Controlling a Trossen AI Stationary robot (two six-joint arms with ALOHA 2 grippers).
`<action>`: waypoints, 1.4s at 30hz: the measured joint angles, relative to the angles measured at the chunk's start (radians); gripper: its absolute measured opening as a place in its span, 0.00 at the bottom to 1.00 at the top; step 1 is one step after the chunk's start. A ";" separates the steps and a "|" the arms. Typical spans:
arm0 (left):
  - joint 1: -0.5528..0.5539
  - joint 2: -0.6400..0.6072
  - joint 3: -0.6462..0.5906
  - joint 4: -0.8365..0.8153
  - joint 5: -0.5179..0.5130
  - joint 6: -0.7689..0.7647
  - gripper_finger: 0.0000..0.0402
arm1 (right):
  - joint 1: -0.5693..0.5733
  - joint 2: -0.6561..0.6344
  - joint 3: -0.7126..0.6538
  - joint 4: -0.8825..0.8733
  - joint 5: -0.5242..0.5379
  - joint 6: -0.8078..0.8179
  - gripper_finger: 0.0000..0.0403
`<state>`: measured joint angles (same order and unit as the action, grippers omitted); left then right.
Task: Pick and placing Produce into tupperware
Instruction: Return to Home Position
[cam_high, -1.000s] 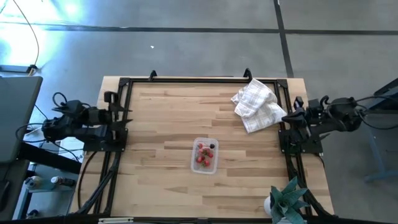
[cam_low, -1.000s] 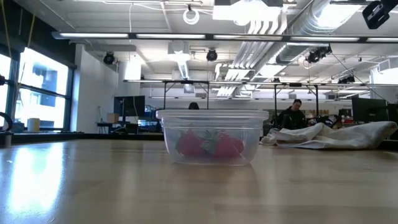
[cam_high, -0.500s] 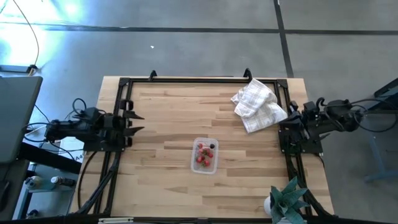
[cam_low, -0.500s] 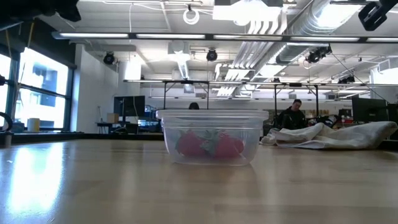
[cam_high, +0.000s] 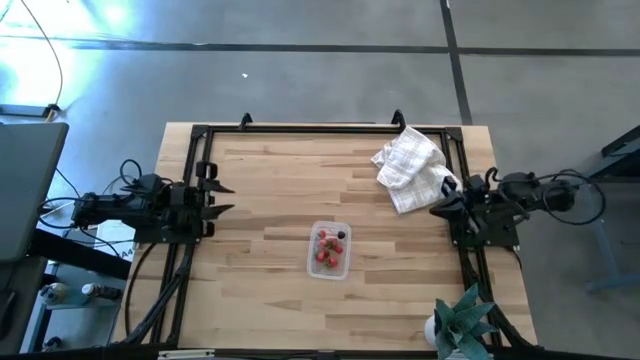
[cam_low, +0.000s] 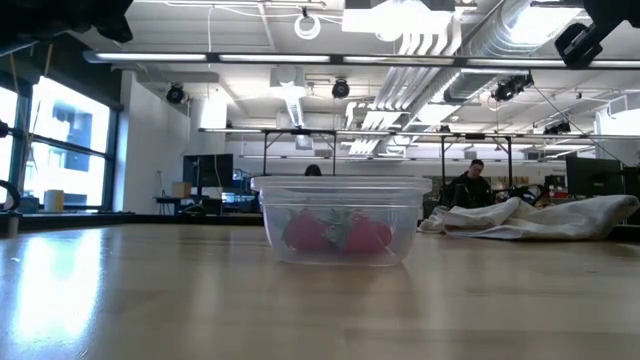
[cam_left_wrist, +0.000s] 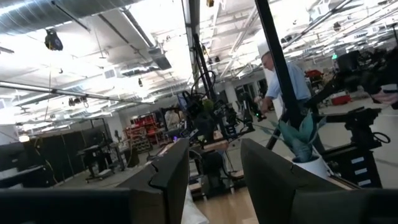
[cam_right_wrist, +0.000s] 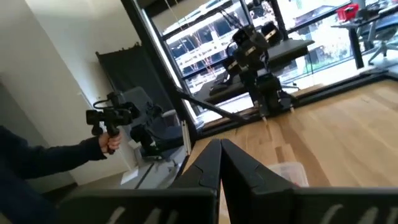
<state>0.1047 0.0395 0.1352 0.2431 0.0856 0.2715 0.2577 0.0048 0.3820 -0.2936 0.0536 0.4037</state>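
The clear tupperware (cam_high: 329, 250) stands on its base at the middle of the wooden table (cam_high: 260, 290). Several red pieces of produce (cam_high: 328, 252) lie inside it, and one is darker (cam_high: 341, 235). They show pink through its wall (cam_low: 335, 235) in the low view. My left gripper (cam_high: 222, 197) hovers at the table's left edge, open, with nothing between its fingers (cam_left_wrist: 177, 180). My right gripper (cam_high: 440, 205) hovers at the right edge, shut and holding nothing, its fingers (cam_right_wrist: 208, 165) pointing level across the table.
A crumpled white checked cloth (cam_high: 412, 168) lies at the far right corner, close to my right gripper. A potted plant (cam_high: 462, 322) stands at the near right corner. A black frame (cam_high: 200, 135) rims the table. People show in the room beyond it.
My left gripper has swung out from the left edge toward the table's middle and sunk a little, then kept still. My right gripper has come down and moved toward the table's left and near side, off the frame's edge. The tupperware and produce have not moved.
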 joint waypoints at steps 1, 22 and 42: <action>0.000 0.001 0.000 0.000 0.000 -0.006 0.34 | 0.000 0.000 -0.016 0.012 -0.005 0.009 0.00; 0.000 0.203 0.000 0.174 0.000 -0.008 0.34 | 0.000 0.000 -0.302 0.466 -0.013 0.044 0.00; 0.000 0.100 0.002 0.110 -0.057 0.057 0.34 | 0.000 0.000 -0.302 0.452 -0.039 0.040 0.00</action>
<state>0.1051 0.1392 0.1368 0.3532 0.0283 0.3284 0.2577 0.0051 0.0799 0.1583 0.0143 0.4437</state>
